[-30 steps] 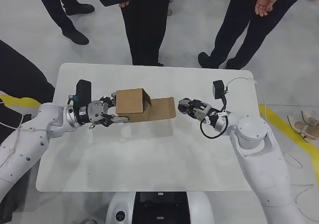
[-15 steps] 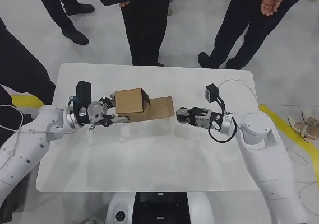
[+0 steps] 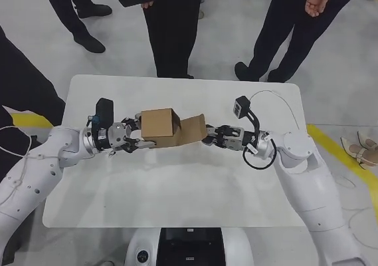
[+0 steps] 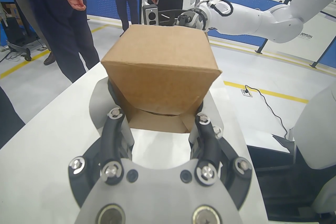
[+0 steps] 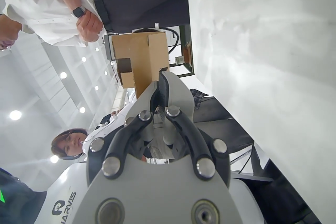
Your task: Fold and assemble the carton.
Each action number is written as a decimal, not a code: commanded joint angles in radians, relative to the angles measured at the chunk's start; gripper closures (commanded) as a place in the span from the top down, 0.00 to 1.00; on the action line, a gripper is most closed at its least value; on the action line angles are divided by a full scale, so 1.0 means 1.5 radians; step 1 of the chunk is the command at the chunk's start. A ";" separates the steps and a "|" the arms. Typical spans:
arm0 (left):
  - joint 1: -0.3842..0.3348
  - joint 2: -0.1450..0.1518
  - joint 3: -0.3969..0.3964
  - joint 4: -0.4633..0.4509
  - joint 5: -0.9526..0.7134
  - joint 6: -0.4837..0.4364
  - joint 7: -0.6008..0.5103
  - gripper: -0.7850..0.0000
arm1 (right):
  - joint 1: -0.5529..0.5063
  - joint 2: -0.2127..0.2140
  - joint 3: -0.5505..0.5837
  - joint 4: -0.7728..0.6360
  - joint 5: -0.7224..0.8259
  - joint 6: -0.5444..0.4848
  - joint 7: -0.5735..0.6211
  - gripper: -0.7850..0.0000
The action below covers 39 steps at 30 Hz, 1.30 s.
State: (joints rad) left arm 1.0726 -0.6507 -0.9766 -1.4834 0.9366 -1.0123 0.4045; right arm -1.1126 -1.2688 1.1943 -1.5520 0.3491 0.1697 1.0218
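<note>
The left gripper (image 3: 133,131) is holding the carton (image 3: 158,122) by its near end. Its fingers (image 4: 97,99) are standing wide apart, one along each side of the box, and seem to be pressing against the cardboard. In the left wrist view the gripper (image 4: 157,116) is framing the carton (image 4: 160,72), whose closed top is facing up. A small bottom flap is folding inward well above the table (image 4: 47,146).

The carton is held up in the air above the middle of the white table (image 3: 175,193), a little toward the far edge, with its squared-up body on the left arm's side. A long flap (image 3: 192,128) is sticking out from the body toward the right arm. The flap's far end is tilting up in the air.

The right gripper (image 3: 210,137) is sitting at that raised end of the flap, touching its edge. In the right wrist view its fingers (image 5: 170,93) are lying closed against each other, and the gripper tip (image 5: 161,78) is meeting the cardboard of the carton (image 5: 147,57). Whether the flap's edge is pinched between the fingertips or only resting against them is not clear. The two grippers are facing each other across the carton, one at each end.
</note>
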 commanded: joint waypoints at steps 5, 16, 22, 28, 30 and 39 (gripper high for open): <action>-0.007 -0.007 0.007 0.005 0.000 0.000 -0.019 0.16 | 0.003 0.000 -0.016 -0.019 0.007 -0.002 -0.012 0.00; -0.016 -0.016 0.022 0.011 0.008 0.000 -0.044 0.22 | 0.012 0.002 -0.033 -0.046 -0.010 0.003 -0.036 0.05; -0.020 -0.018 0.025 0.012 0.012 0.000 -0.055 0.24 | 0.016 0.005 -0.045 -0.052 -0.029 0.011 -0.042 0.19; -0.020 -0.020 0.022 0.009 0.023 0.000 -0.061 0.25 | 0.020 0.007 -0.051 -0.062 -0.040 0.015 -0.046 0.24; -0.017 -0.020 0.019 0.009 0.024 0.000 -0.059 0.25 | 0.019 0.008 -0.052 -0.063 -0.040 0.016 -0.047 0.23; -0.005 -0.020 0.006 0.000 0.036 0.000 -0.054 0.25 | 0.022 0.011 -0.056 -0.072 -0.046 0.020 -0.051 0.24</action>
State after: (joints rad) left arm 1.0639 -0.6811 -0.9660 -1.4824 0.9887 -1.0123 0.3234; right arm -1.0799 -1.2514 1.1115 -1.6581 0.2731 0.2009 0.9456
